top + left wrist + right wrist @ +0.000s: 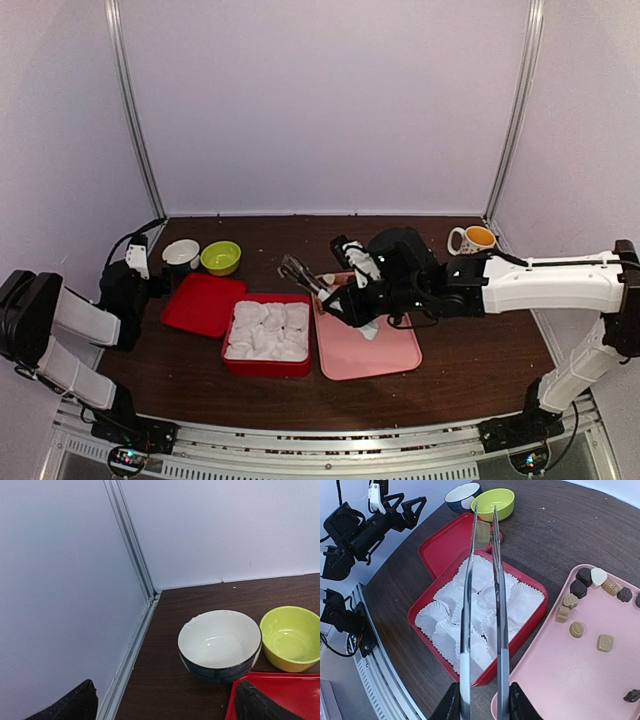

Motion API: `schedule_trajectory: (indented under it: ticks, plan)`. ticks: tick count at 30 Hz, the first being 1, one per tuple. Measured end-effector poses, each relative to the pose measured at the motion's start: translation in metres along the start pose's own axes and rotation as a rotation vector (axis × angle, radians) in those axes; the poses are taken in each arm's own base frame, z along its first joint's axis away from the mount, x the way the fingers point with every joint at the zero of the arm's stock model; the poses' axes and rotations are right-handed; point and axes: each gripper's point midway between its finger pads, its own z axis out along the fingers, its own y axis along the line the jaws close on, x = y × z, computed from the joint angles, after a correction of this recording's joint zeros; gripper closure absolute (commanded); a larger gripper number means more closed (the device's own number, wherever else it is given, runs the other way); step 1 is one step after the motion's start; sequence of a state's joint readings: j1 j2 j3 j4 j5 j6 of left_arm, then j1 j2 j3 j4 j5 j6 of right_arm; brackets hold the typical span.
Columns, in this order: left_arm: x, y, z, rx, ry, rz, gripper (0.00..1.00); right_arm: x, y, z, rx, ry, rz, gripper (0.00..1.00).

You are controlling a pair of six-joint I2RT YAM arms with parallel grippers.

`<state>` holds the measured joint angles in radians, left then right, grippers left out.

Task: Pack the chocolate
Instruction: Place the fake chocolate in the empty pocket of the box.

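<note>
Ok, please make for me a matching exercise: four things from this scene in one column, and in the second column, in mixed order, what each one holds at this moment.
Column one:
1. red box
2. pink tray
3. tongs
4. green bowl

Column two:
a. nothing, it is empty
b. loose chocolate pieces, brown, dark and one cream-white
c. white paper cups
d. one light brown piece, pinched between the tips

Right pairs: 1-c, 2-b, 3-d, 4-a.
</note>
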<state>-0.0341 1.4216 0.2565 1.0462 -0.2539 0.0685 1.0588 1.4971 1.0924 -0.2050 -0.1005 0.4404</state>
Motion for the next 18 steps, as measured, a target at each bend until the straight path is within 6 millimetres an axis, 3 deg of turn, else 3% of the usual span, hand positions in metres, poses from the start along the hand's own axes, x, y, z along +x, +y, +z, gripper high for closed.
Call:
schedule_trajectory:
  ticks: [10,18]
  plan:
    - [0.000,0.000,0.000,0.000,0.000,0.000,0.02,0.005,0.027,0.045,-0.061,0.060,-0.044,0.79]
    - [0.000,0.000,0.000,0.000,0.000,0.000,0.02,0.011,0.033,0.077,-0.062,0.092,-0.049,0.80]
